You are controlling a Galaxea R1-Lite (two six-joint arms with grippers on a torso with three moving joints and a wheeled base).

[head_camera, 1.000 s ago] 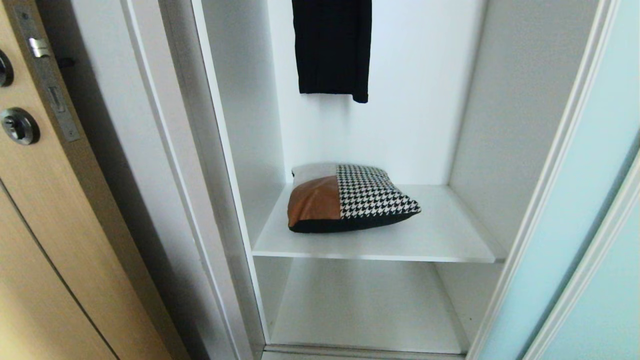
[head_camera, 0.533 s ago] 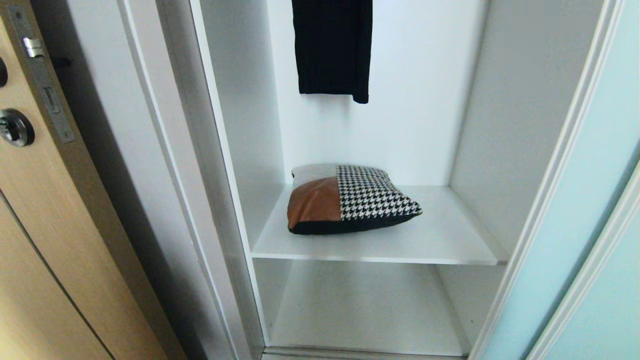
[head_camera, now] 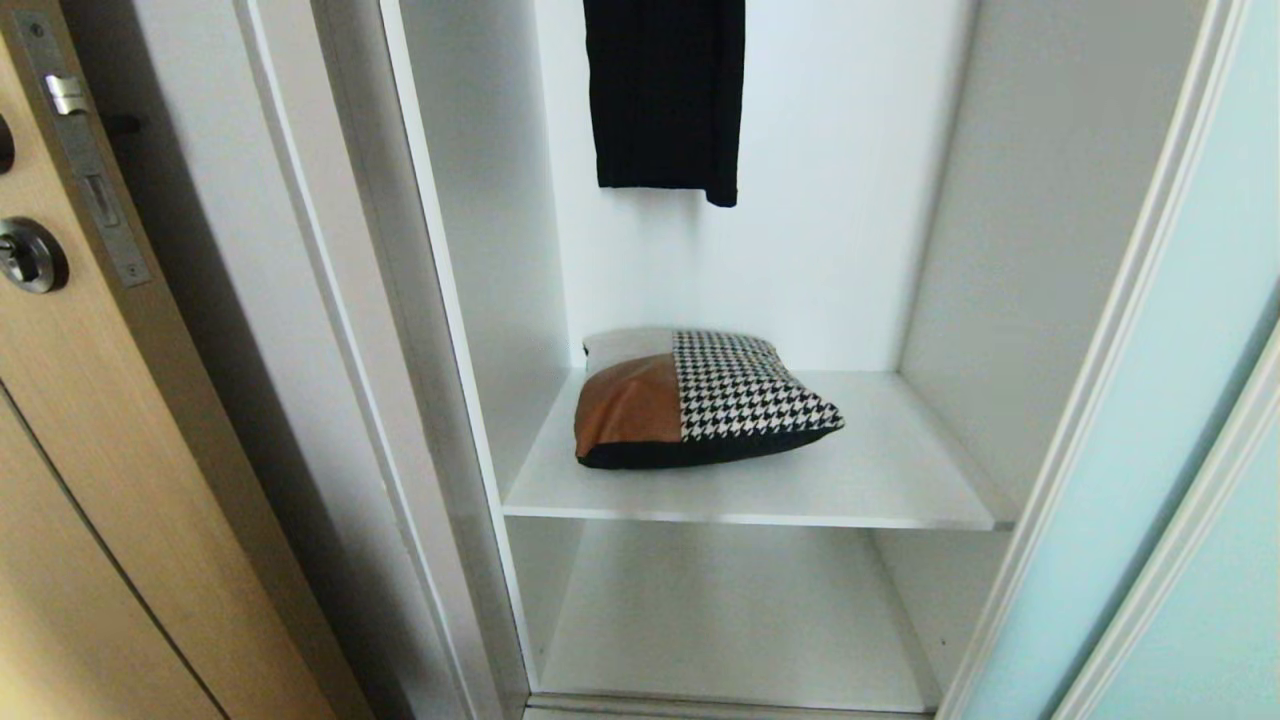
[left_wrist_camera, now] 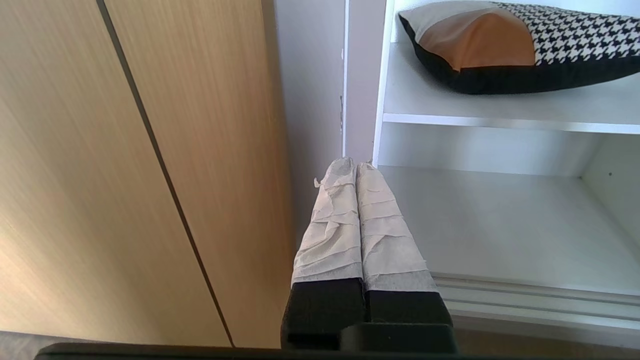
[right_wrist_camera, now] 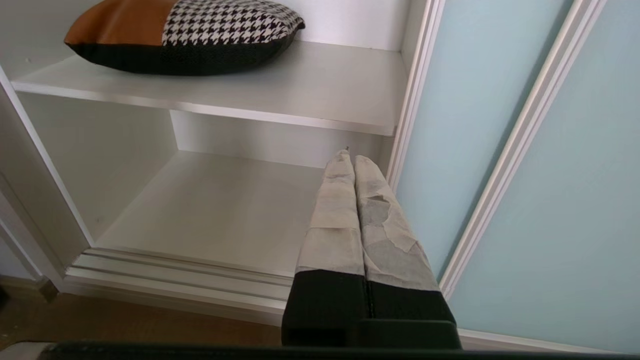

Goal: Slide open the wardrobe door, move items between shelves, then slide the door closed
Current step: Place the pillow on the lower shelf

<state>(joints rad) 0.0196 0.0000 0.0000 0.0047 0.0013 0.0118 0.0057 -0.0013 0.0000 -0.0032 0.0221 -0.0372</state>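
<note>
The sliding wardrobe door, frosted pale aqua glass in a slim white frame, stands slid aside at the right, leaving the wardrobe open. The patchwork cushion lies on the upper shelf, toward its left side, with brown leather, houndstooth and grey patches; it also shows as the cushion and the cushion. The lower shelf is bare. My left gripper is shut and empty, low before the wardrobe's left post. My right gripper is shut and empty, low near the sliding door's frame. Neither arm appears in the head view.
A black garment hangs above the cushion inside the wardrobe. A light wood hinged door with a lock plate stands open at the left. The wardrobe's bottom track runs along the wooden floor.
The whole head view drew slightly closer a second ago and has been steady since. The cushion, the door and both grippers stay as they were.
</note>
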